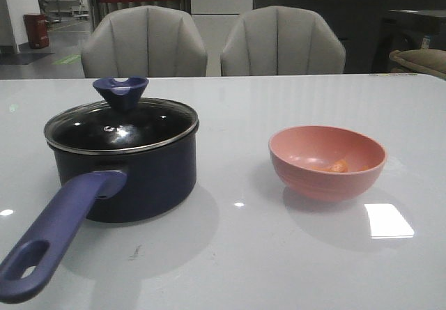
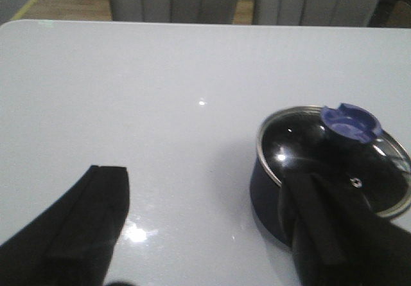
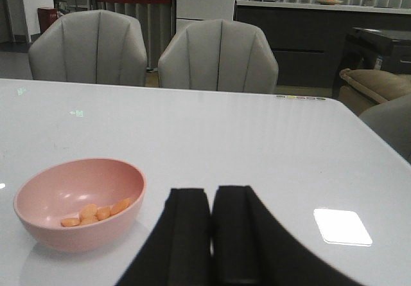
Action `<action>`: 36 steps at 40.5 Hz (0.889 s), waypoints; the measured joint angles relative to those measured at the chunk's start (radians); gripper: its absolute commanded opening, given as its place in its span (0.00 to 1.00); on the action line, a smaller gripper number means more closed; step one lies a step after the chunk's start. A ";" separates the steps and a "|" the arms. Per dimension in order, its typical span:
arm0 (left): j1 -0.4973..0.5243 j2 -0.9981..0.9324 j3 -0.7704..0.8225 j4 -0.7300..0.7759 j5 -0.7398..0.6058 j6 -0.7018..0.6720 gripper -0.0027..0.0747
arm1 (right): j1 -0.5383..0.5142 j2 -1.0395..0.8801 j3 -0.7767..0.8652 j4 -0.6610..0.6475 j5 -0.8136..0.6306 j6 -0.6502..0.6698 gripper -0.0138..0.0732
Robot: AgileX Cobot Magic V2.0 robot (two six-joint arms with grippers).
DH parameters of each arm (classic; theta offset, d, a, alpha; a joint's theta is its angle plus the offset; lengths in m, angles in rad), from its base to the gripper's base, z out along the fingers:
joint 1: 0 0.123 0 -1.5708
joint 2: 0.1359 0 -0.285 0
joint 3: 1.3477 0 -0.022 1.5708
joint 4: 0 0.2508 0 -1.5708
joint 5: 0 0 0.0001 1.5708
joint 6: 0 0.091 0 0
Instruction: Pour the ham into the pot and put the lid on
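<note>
The dark navy pot point(image 1: 139, 177) stands at the table's left with its purple-blue handle point(image 1: 56, 233) pointing toward me. The glass lid point(image 1: 122, 125) with its dark blue knob point(image 1: 120, 91) sits on the pot. The pot and lid also show in the left wrist view point(image 2: 334, 164). A pink bowl point(image 1: 326, 162) at the right holds the orange-pink ham chunks point(image 3: 96, 213). My left gripper point(image 2: 212, 189) is open and empty, beside the pot. My right gripper point(image 3: 210, 199) is shut and empty, to the right of the bowl. Neither gripper shows in the front view.
Two grey chairs point(image 1: 209, 42) stand behind the table's far edge. A bright light reflection point(image 1: 388, 221) lies on the white table point(image 1: 244, 254) near the bowl.
</note>
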 measured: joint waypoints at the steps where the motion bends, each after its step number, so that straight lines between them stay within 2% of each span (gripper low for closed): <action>1: -0.021 0.013 -0.003 0.003 0.002 0.000 0.77 | 0.000 0.000 0.000 0.000 0.000 0.000 0.34; 7: -0.104 0.111 -0.094 0.012 0.045 0.000 0.77 | 0.000 0.000 0.000 0.000 0.000 0.000 0.34; 15: -0.153 0.362 -0.285 0.012 0.076 0.000 0.77 | 0.000 0.000 0.000 0.000 0.000 0.000 0.34; 23: -0.212 0.621 -0.469 0.012 0.135 0.000 0.90 | 0.000 0.000 0.000 0.000 0.000 0.000 0.34; 36: -0.298 0.983 -0.786 0.012 0.299 -0.085 0.91 | 0.000 0.000 0.000 0.000 0.000 0.000 0.34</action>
